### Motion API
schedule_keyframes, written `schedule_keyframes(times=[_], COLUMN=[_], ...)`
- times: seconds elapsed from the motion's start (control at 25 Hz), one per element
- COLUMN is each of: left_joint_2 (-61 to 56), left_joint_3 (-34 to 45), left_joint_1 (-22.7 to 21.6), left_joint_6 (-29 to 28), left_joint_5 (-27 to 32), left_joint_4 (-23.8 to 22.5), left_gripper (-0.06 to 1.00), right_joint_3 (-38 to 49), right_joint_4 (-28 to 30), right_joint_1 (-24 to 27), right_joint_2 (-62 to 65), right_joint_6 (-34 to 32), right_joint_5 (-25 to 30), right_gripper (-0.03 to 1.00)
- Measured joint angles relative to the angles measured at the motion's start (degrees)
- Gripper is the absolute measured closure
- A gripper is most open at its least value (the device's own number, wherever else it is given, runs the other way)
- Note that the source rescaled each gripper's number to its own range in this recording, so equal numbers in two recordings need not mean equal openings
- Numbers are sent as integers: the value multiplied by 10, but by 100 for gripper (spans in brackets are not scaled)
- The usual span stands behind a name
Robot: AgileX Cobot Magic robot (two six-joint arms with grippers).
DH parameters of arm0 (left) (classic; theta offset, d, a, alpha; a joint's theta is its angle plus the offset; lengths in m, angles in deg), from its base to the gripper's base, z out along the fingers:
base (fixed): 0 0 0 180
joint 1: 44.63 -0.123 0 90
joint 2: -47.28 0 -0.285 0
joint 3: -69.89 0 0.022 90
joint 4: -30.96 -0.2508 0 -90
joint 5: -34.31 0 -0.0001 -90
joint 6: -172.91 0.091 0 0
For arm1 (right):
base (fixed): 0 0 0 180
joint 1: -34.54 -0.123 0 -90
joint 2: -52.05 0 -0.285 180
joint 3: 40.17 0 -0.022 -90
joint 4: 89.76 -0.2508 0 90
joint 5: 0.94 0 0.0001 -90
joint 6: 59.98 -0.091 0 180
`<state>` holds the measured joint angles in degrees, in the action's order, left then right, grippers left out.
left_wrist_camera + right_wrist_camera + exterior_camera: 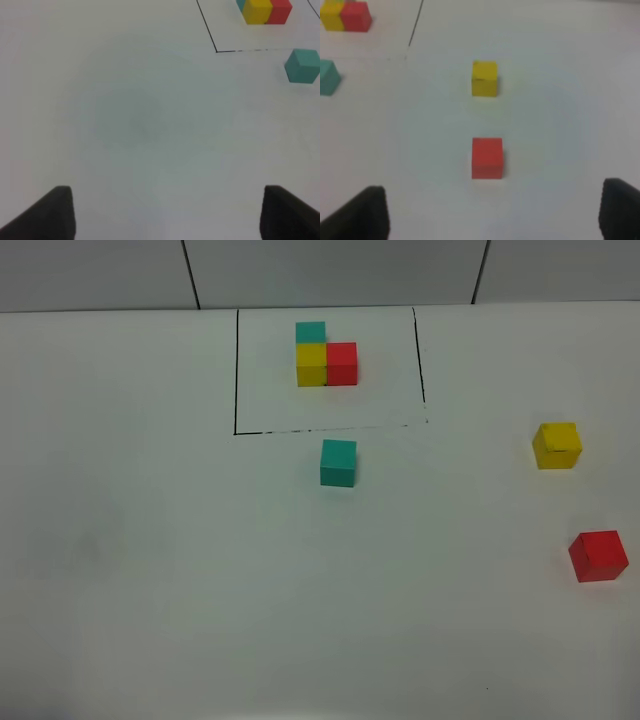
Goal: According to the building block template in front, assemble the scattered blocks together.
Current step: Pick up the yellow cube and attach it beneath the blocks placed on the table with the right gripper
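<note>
White table (150, 590) fills every view. Over it the left gripper (170, 215) hangs with its jaws spread wide, nothing between them. Ahead and off to one side sits the teal block (303, 65), just outside a black outline (237, 370). The right gripper (492, 212) is likewise spread and empty. The red block (487, 158) lies straight ahead, the yellow block (484, 78) beyond it, apart. Inside the outline stands the building block template (325, 358): teal behind yellow, red beside yellow.

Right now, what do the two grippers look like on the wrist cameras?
Only fingertips show. The left gripper and right gripper each have two matte black, blunt, wedge-like tips. No cables or markings are visible, and the high view shows no arms.
</note>
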<state>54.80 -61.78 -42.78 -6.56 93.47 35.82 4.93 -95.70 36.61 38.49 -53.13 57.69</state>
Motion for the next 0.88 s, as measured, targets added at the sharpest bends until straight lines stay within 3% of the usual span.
schedule_keyframes(times=[0.08,0.2,0.32,0.6,0.88], left_joint_2=[0,0,0,0,0], left_joint_3=[0,0,0,0,0], left_joint_1=[0,0,0,0,0], left_joint_6=[0,0,0,0,0], left_joint_5=[0,0,0,0,0], left_joint_4=[0,0,0,0,0], left_gripper=[-4,-4,-4,-4,-4], right_joint_3=[-19,-37,-40,-75,-206], right_joint_4=[0,0,1,1,-20], right_joint_1=[0,0,0,0,-4], right_joint_2=[-39,-129,-237,-557,-822], right_joint_6=[8,12,12,51,74], right_joint_5=[-6,-16,-52,-202,-228], right_gripper=[19,4,-2,-3,-3])
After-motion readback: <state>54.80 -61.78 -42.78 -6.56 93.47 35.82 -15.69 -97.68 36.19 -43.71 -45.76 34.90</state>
